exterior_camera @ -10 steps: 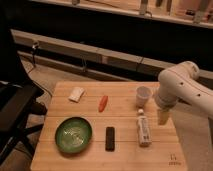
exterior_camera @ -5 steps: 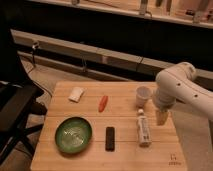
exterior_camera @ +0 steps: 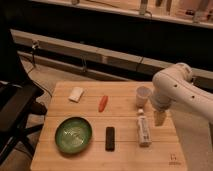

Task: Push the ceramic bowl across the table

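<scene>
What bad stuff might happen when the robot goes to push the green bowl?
1. The gripper hangs over the right side of the table, far from the ceramic bowl. The white bottle and the black bar lie between them, so the arm may knock those on its way.
2. The bowl sits near the front-left corner; a push toward that edge might slide it off.

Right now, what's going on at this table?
A one-armed robot is meant to push the green ceramic bowl across the wooden table. Nothing is being handled yet. The claw hangs open and empty near the table's right edge in this view, beside a white cup and a bottle lying flat, well away from the bowl at front left.
</scene>
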Robot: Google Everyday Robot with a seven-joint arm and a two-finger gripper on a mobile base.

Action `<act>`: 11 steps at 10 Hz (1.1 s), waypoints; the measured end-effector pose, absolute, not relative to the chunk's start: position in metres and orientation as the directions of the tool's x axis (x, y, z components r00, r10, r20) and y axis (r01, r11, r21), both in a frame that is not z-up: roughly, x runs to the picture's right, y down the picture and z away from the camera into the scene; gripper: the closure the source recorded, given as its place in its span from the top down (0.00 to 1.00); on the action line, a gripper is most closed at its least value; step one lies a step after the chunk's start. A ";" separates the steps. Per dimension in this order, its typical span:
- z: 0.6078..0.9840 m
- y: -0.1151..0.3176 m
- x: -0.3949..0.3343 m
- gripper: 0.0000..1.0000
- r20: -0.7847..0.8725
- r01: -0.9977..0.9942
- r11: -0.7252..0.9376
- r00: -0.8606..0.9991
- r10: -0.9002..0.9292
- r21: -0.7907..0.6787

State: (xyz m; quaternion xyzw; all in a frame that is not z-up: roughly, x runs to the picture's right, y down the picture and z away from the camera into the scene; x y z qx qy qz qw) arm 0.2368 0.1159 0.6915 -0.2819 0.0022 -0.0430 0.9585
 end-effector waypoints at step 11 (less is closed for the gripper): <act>0.700 0.124 0.182 0.80 0.133 0.307 0.808 0.951 -0.278 -0.504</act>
